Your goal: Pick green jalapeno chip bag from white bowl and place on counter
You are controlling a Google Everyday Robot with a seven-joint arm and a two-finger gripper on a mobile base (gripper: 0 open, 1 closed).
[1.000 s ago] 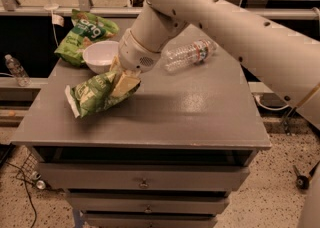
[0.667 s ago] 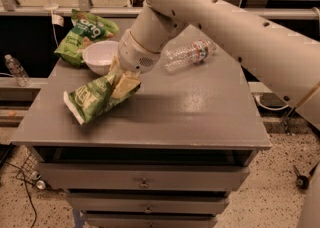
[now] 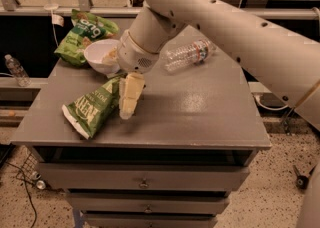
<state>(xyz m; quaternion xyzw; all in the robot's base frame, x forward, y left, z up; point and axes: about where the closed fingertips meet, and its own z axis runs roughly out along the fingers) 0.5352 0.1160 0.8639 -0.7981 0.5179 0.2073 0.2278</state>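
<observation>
The green jalapeno chip bag is olive green with white lettering and lies on the counter near its front left. Its upper right end is tucked in at my gripper, which points down at the counter and is open. The white bowl stands just behind the gripper at the back left of the counter and is partly covered by my wrist. The bag is outside the bowl and its lower end rests on the counter top.
A brighter green bag with rounded white letters lies behind the bowl at the back left corner. A clear plastic water bottle lies on its side at the back middle. My large white arm spans the back right. Drawers sit below the counter's front edge.
My gripper has opened and let go of the chip bag. The bag, held just above the counter before, now lies on it.
</observation>
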